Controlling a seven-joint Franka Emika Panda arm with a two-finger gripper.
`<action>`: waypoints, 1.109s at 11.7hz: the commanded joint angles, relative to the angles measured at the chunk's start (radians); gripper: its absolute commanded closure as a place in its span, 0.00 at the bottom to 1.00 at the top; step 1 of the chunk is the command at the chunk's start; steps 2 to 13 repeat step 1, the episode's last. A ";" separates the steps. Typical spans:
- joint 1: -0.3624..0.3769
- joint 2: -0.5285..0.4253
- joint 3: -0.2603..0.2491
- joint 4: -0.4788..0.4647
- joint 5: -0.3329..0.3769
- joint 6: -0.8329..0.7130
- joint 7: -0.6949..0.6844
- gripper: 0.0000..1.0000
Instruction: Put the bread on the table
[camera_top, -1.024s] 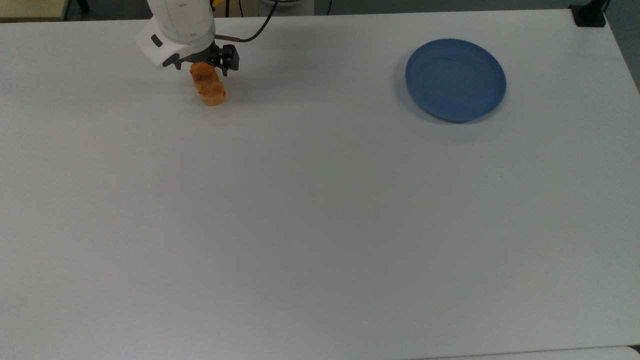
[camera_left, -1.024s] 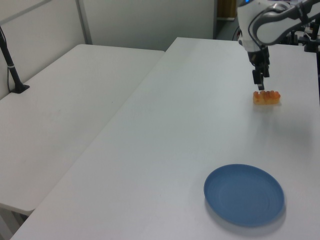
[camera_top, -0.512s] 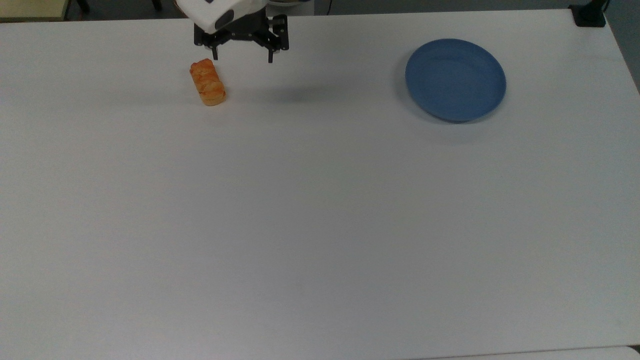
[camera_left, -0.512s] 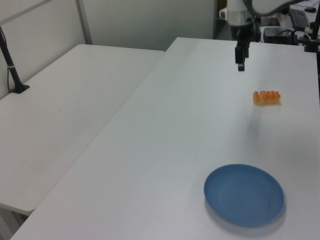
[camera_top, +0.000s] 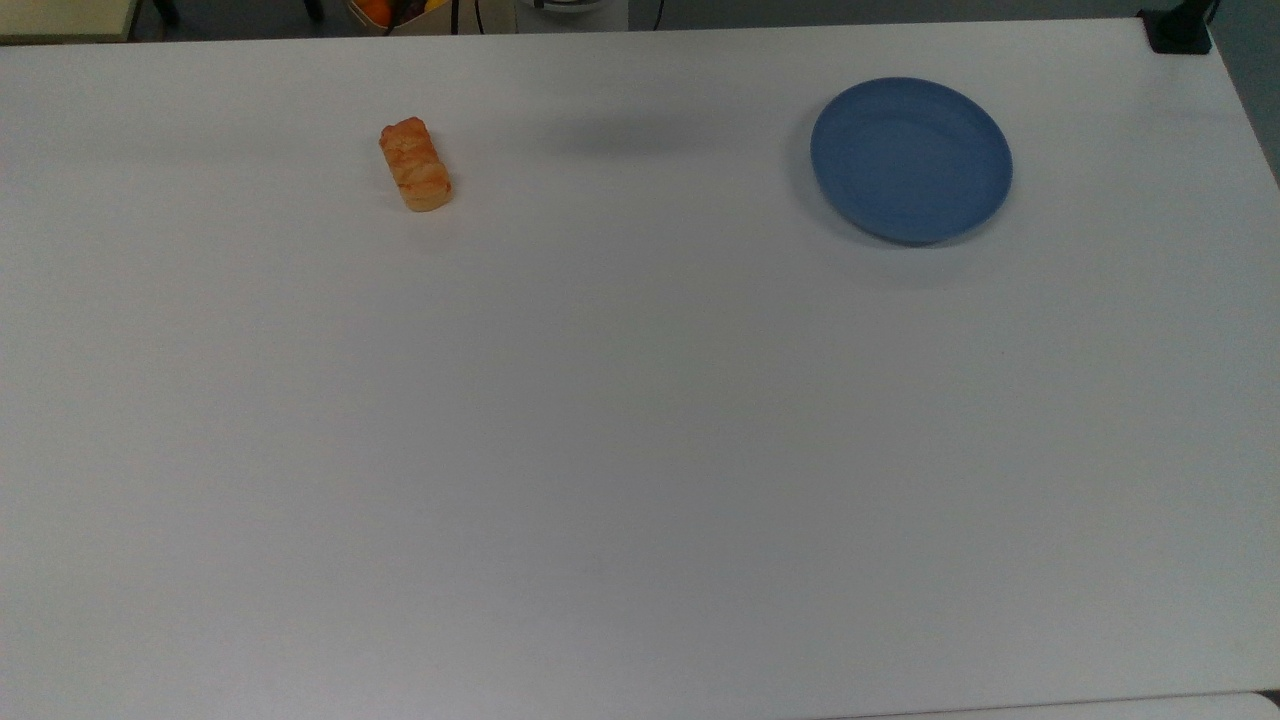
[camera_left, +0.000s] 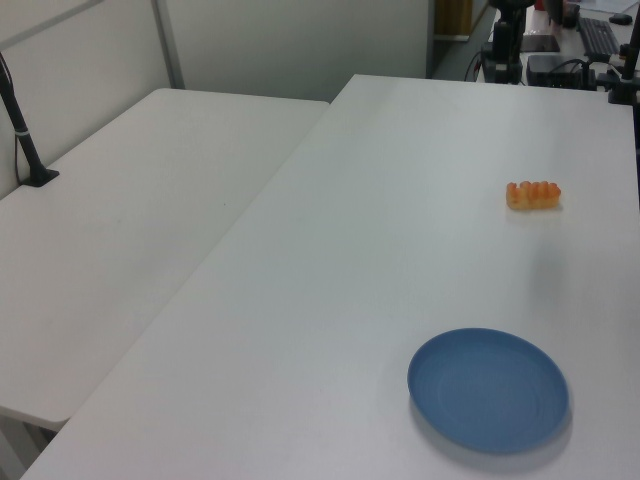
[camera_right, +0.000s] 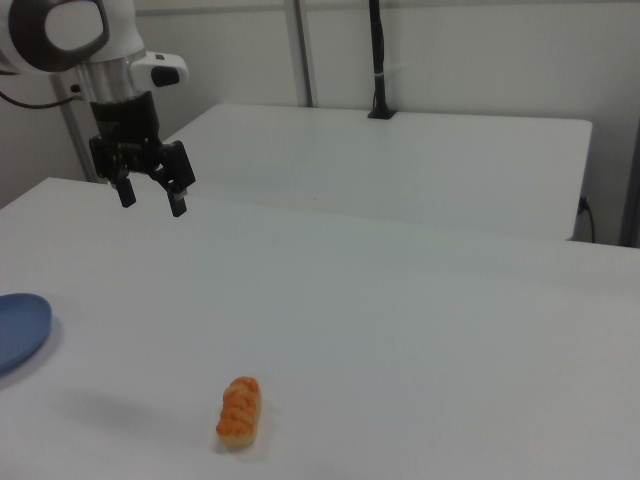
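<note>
On the table (camera_top: 640, 450), near its far edge in the top view, lies the bread (camera_top: 415, 165). It rests flat on its long side, with nothing touching it. A second ago the gripper was right over it, almost on top of one end. Now the arm has pulled up and away, and the bread has not moved at all. So the bread looks not yet picked up, and I think the job is still to be done.

The plate (camera_top: 910, 160) sits well apart from the bread, with nothing on it.

The gripper (camera_right: 150, 195) hangs high in the air at the right view's left, far from the bread. Its two fingers are spread wide and hold nothing.
</note>
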 joint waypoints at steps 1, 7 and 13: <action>-0.004 -0.005 -0.008 0.008 0.020 -0.023 0.010 0.00; -0.004 -0.005 -0.008 0.008 0.020 -0.023 0.010 0.00; -0.004 -0.005 -0.008 0.008 0.020 -0.023 0.010 0.00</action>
